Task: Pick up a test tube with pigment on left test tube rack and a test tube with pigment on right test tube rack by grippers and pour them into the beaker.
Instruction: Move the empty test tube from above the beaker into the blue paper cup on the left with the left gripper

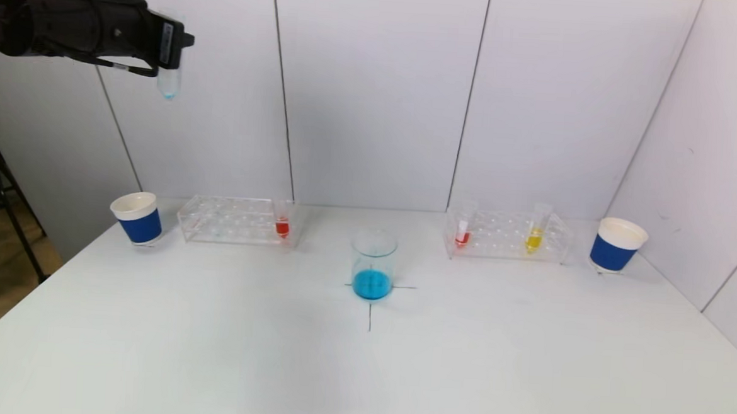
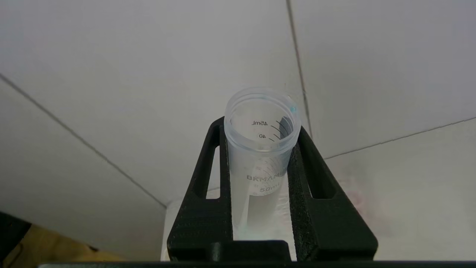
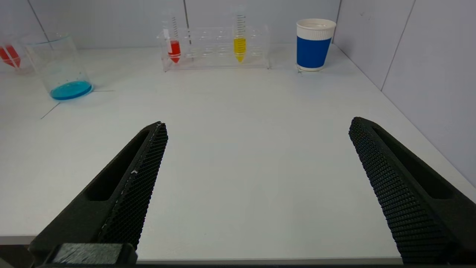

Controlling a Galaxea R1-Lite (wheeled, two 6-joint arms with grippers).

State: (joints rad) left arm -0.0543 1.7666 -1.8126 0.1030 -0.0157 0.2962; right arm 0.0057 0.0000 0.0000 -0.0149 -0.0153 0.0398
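1. Left gripper (image 1: 172, 48): raised high above the table's left side, clamped on an upright test tube (image 1: 169, 83); the tube is nearly drained, with a trace of blue at its tip. In the left wrist view the tube (image 2: 260, 149) sits between both fingers (image 2: 202, 208), open mouth toward the camera.
2. Left paper cup (image 1: 137, 217): blue band, white rim, at the table's far left.
3. Left test tube rack (image 1: 235, 220): clear, just right of that cup; holds 1 tube of red pigment (image 1: 282, 226) at its right end.
4. Beaker (image 1: 373, 264): centre of the white table (image 1: 360, 370), on a black cross mark, holding blue liquid at the bottom.
5. Right test tube rack (image 1: 509, 236): clear; holds 1 red tube (image 1: 462, 236) toward its left end and 1 yellow tube (image 1: 534, 238) toward its right.
6. Right paper cup (image 1: 616, 245): blue band, just right of that rack.
7. Right gripper (image 3: 256, 178): low over the near table edge, spread wide, holding nothing.
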